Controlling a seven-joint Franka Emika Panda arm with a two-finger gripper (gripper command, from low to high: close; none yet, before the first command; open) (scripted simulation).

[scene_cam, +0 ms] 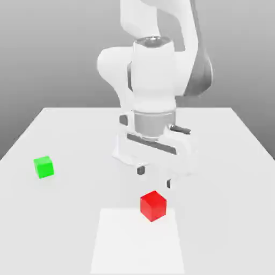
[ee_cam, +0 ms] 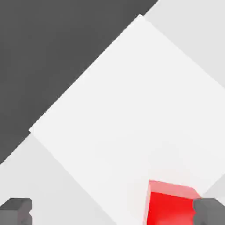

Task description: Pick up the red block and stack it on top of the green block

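1. You have the gripper [scene_cam: 155, 178] hanging over the middle of the table [scene_cam: 225, 139], its two dark fingertips [scene_cam: 140, 170] spread apart with nothing between them.
2. You find the red block [scene_cam: 153, 205] sitting on the table just in front of and below the fingertips, at the far edge of a brighter white square patch [scene_cam: 137, 247] on the tabletop.
3. In the hand view you see the red block [ee_cam: 169, 205] close beside one fingertip [ee_cam: 211, 211], while the other fingertip [ee_cam: 16, 211] stands well away from it; the block is not centred in the gap.
4. You see the green block [scene_cam: 43, 167] resting flat on the table well apart from the red one, toward the exterior view's left.
5. Neither block touches the other, and the arm touches neither.
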